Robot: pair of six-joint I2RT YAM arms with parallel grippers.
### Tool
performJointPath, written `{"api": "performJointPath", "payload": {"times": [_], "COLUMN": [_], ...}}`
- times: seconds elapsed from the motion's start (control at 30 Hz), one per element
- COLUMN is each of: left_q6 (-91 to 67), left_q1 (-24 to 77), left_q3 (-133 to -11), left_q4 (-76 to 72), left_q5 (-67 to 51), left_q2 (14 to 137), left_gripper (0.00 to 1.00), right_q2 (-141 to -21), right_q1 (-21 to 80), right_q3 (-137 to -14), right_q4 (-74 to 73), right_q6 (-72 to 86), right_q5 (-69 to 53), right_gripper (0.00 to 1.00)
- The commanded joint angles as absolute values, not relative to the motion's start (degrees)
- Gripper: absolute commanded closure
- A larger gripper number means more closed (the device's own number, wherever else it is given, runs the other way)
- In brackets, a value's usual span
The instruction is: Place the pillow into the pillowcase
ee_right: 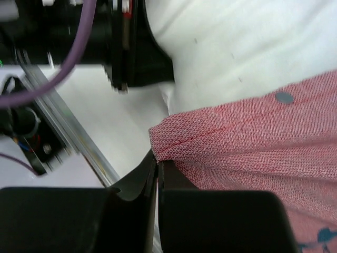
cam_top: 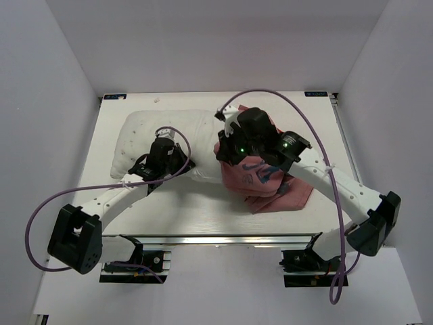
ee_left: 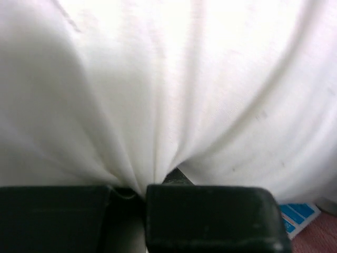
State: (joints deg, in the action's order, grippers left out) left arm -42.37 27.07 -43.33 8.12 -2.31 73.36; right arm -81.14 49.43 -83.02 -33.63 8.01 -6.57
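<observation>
Left gripper (cam_top: 166,159), seen from above, grips the near edge of the pillow (cam_top: 145,135), which lies across the left and middle of the table (cam_top: 203,210). The right gripper (cam_top: 229,152) sits at the left edge of the crumpled pillowcase (cam_top: 274,193), which covers the pillow's right end.

From the left wrist, the fingers (ee_left: 210,216) are clamped on a pinch of white pillow cloth, with folds fanning out from the grip.

From the right wrist, the fingers (ee_right: 221,221) are closed on the hemmed edge of the pillowcase, its faded pink weave spreading to the right. White pillow fabric lies just beyond the hem, and a purple cable (ee_right: 79,47) crosses the top left.
</observation>
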Motion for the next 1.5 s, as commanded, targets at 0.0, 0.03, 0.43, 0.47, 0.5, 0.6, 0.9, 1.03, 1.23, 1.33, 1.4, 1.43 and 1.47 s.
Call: {"api": "performJointPath", "payload": {"times": [0.0,0.03,0.43,0.47,0.5,0.6,0.9,1.03,1.23,1.33,1.4,1.43,1.47], "left_q6": [-42.2,-42.4,-44.1,-44.6,-46.0,-48.5,-54.6,-57.7,-57.0,-57.1,-57.0,-57.1,-57.0], "left_q1": [27.9,28.4,31.1,31.1,31.2,31.2,28.5,24.0,18.8,15.5,13.4,12.9,12.6], "left_q3": [-48.5,-50.5,-59.4,-57.1,-55.6,-48.8,-46.2,-47.0,-51.2,-53.3,-54.3,-54.6,-55.4], "left_q4": [0.2,-1.5,-4.7,-5.4,-6.0,-8.1,-0.5,3.2,5.1,6.3,5.9,6.1,6.2], "left_q5": [-7.6,-8.0,-12.9,-13.1,-13.1,-11.5,3.8,6.2,4.3,1.6,-2.1,-2.6,-3.3], "left_q2": [68.7,67.9,64.8,64.7,64.4,64.1,69.6,70.0,72.9,76.7,79.9,80.8,82.6], "left_gripper": [1.00,1.00,1.00,1.00,1.00,1.00,1.00,1.00,0.74,0.72,0.72,0.72,0.72], "right_q2": [-84.5,-86.8,-103.1,-103.0,-102.7,-102.5,-104.0,-99.8,-78.2,-70.5,-68.8,-68.6,-68.6], "right_q1": [49.7,49.7,41.8,41.4,41.0,38.9,38.3,37.8,36.7,36.0,33.9,33.2,32.5], "right_q3": [-92.7,-94.2,-118.7,-114.0,-111.3,-103.2,-108.2,-115.1,-96.6,-80.8,-77.4,-76.0,-73.3], "right_q4": [-30.0,-30.1,-36.6,-37.0,-37.2,-38.1,-40.2,-38.7,-31.4,-30.7,-31.5,-31.7,-31.6], "right_q6": [10.4,10.4,11.1,11.2,11.3,10.3,-3.3,-10.5,-24.4,-23.1,-20.7,-19.2,-16.1], "right_q5": [-9.4,-8.6,-4.6,-4.7,-5.6,-8.0,-11.8,-12.3,-23.5,-20.7,-19.6,-19.9,-20.4], "right_gripper": [1.00,1.00,1.00,1.00,1.00,1.00,0.44,0.24,0.11,0.11,0.11,0.11,0.11]}}
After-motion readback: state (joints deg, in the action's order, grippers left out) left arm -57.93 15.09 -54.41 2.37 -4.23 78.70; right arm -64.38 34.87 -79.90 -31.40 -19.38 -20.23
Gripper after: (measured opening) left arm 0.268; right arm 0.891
